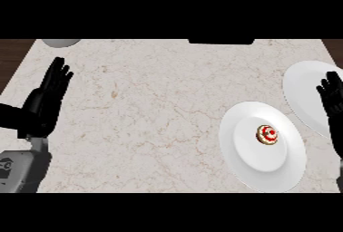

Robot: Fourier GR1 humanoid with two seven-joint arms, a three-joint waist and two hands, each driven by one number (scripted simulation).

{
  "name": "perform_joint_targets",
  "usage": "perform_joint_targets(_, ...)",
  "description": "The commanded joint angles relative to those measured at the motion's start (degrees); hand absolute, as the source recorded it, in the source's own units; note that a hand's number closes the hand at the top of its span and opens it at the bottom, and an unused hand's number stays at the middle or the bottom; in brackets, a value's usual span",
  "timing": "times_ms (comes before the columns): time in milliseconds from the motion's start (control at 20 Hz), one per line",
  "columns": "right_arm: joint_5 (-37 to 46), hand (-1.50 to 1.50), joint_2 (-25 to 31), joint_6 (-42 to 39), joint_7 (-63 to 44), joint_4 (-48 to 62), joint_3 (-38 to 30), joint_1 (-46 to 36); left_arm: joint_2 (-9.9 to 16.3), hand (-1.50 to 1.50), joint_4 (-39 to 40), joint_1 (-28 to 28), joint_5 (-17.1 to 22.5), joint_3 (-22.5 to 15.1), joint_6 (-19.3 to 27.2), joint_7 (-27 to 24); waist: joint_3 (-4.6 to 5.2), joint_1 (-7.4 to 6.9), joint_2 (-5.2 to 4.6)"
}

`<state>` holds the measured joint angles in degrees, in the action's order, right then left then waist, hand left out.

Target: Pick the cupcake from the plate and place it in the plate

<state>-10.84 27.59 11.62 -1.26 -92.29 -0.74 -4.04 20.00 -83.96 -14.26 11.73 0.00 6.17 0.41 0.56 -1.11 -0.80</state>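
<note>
- Cupcake (268, 135) is sitting upright at the middle of the near white plate (249, 158), red mark on its pale top showing. Nothing is touching it.
- That plate is lying on the worktop (154, 118) at the right, close to the near edge.
- Second white plate (305, 88) is lying further back and to the right, running off the right edge of the view. Its lower rim is sitting just beside the near plate's upper right rim; cannot tell if the two are touching.
- Right hand (333, 106) is showing at the right edge, in front of the second plate, fingers straight and pointing up, holding nothing. It is staying apart from the cupcake, off to its upper right.
- Left hand (47, 97) is resting at the left edge of the worktop, released, fingers straight and pointing up, grasping nothing. Grey forearm (23, 165) is coming in below it from the lower left corner.
- Left hand is sitting well apart from both plates, with bare marbled worktop between.
- Grey rounded object (61, 42) is poking in at the top left corner, mostly cut off; cannot tell what it is.
- Dark block (221, 41) is sitting at the far edge, top centre, also cut off.
</note>
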Motion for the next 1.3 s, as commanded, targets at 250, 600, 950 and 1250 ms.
perform_joint_targets(250, -4.79, 1.5, -12.4, -2.02, -12.09, 6.85, 9.25, -17.27, -1.56, 0.0, 5.49, 6.38, -5.15, -3.73, -1.72, -6.0, -0.51, -1.68, 0.13)
perform_joint_targets(600, 20.44, -1.5, -20.92, 21.65, 11.31, 10.09, 15.52, -5.68, -1.47, 0.0, 7.81, 8.2, -3.54, -2.82, -3.98, -4.87, -0.59, 0.8, 0.63)
perform_joint_targets(950, 28.0, -1.5, -17.14, 25.0, 11.74, 2.65, 16.76, 5.49, -3.27, 0.0, 11.08, 10.38, -5.95, -1.96, -4.77, -11.05, -0.51, 1.62, 0.88)
perform_joint_targets(1250, 37.06, -1.5, -8.02, 20.1, -8.53, -5.69, 15.77, 7.64, -2.77, 0.0, 8.34, 12.67, -5.38, -0.9, -5.31, -10.64, -0.42, 1.49, 1.0)
